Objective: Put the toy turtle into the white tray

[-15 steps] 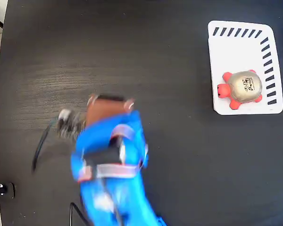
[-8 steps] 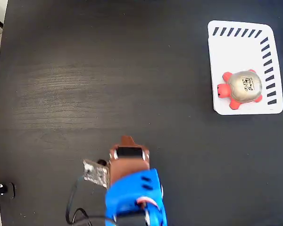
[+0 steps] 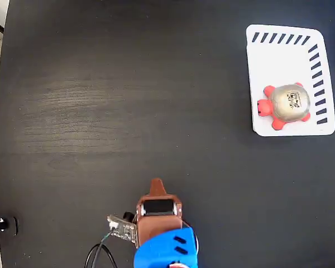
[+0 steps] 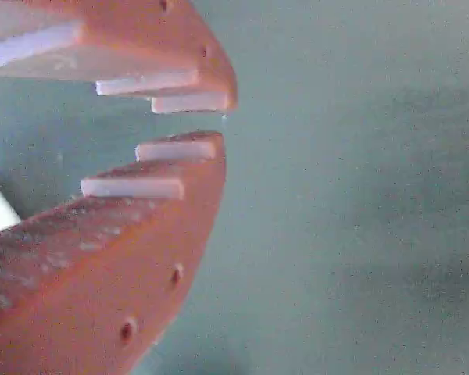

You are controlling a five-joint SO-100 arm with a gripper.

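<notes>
While sitting on the lower half of the flat white rounded-rectangle tray with dark slanted slots [image 3: 287, 61] at upper right of the fixed view, shows no contact with the arm: small round toy turtle with shiny beige-gold shell and coral-red head and feet [image 3: 285, 106]. Well apart, at bottom centre over the dark wood-grain table [image 3: 100, 100]: brown pincer [image 3: 157, 184], nearly closed in the wrist view, only a thin gap between toothed tips, holding nothing. Looks done. Main risk: turtle close to tray's lower edge, so any bump could nudge it off. Trailing cable [image 3: 97, 254] could snag.
</notes>
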